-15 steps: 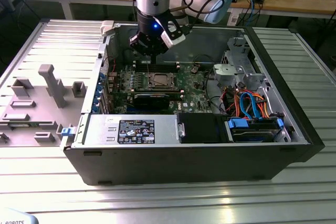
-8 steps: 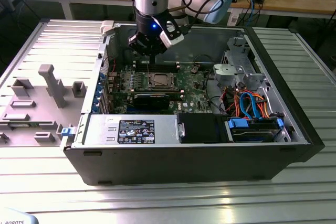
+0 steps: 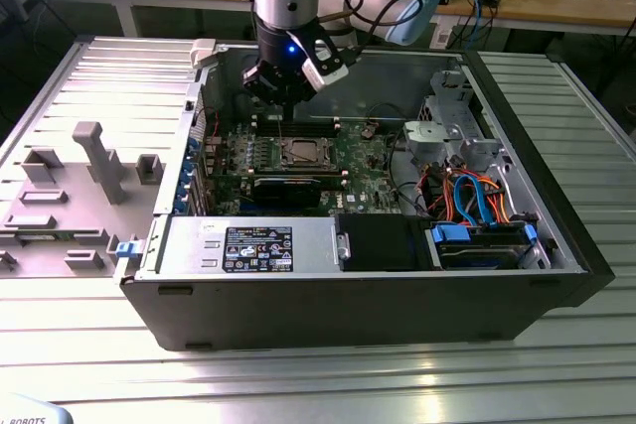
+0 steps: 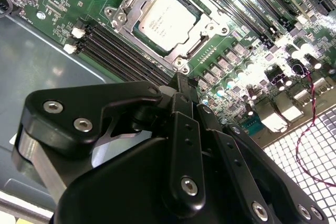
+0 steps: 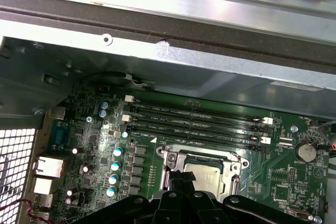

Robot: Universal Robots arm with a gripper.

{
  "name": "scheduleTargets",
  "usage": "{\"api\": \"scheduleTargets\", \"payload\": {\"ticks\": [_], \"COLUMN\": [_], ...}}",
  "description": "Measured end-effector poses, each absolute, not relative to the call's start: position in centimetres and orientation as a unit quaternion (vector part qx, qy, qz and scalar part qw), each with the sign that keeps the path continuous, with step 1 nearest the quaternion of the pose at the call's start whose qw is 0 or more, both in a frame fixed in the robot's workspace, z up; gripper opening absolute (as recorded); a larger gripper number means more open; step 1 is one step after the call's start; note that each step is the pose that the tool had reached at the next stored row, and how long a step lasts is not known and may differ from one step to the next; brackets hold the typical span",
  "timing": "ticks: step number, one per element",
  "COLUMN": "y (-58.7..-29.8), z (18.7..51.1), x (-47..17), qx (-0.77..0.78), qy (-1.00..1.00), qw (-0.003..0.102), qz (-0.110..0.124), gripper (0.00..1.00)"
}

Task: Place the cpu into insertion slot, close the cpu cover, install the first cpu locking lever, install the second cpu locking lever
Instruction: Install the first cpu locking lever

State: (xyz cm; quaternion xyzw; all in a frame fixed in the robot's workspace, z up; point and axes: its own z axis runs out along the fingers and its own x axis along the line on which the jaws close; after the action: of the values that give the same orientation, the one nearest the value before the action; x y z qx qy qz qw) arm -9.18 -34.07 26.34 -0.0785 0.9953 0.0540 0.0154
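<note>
Gripper (image 4: 181,81) hanging over the green board (image 4: 58,4), fingers (image 4: 184,111) pinched together with nothing between them, chip (image 4: 167,20) lying flat in the socket (image 4: 184,62) close by, silver cover (image 4: 130,4) folded down around its edges.

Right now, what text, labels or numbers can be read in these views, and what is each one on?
None can be quoted with confidence.
Label on the power supply box, exterior view: print too small.
Chip, second wrist view: faint marking, blurred.
Memory slots, first wrist view: white lettering too small.
Circuit board: tiny white markings, unreadable.
White object, exterior view's lower left corner: lettering cut by the edge.
</note>
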Motion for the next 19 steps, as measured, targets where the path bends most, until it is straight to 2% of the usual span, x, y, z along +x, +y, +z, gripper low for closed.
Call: {"api": "scheduleTargets", "payload": {"ticks": [19], "y": [-34.1], "z": [26.3], "x": [-11.1], "qx": [-0.053], "qy": [0.997], "qw": [0.017], "qz": [0.054], "gripper": [0.11]}}
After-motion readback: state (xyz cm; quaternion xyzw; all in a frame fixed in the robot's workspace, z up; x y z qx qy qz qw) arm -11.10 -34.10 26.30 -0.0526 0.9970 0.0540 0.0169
